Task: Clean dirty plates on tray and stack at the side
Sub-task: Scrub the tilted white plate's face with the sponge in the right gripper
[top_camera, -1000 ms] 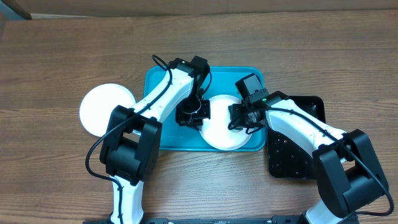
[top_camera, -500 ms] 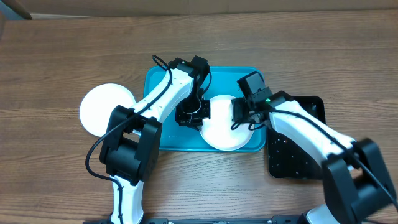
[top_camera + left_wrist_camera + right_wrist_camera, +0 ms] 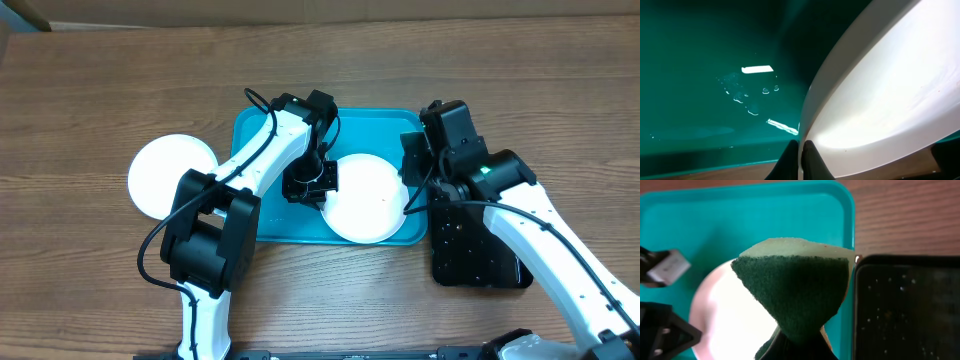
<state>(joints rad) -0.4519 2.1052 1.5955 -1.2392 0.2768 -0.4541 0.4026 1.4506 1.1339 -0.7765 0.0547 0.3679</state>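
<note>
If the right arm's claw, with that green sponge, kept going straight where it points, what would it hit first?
Probably the round white plate on the turquoise plastic tray: the dark green sponge in the right gripper would touch near its right rim. Depth is unclear.

Was a brown wooden table [image 3: 100,90]. Carried directly a white plate [image 3: 165,175] at the left, the turquoise tray [image 3: 370,120] in the middle, and a black tray [image 3: 470,250] just beside its right edge.
</note>
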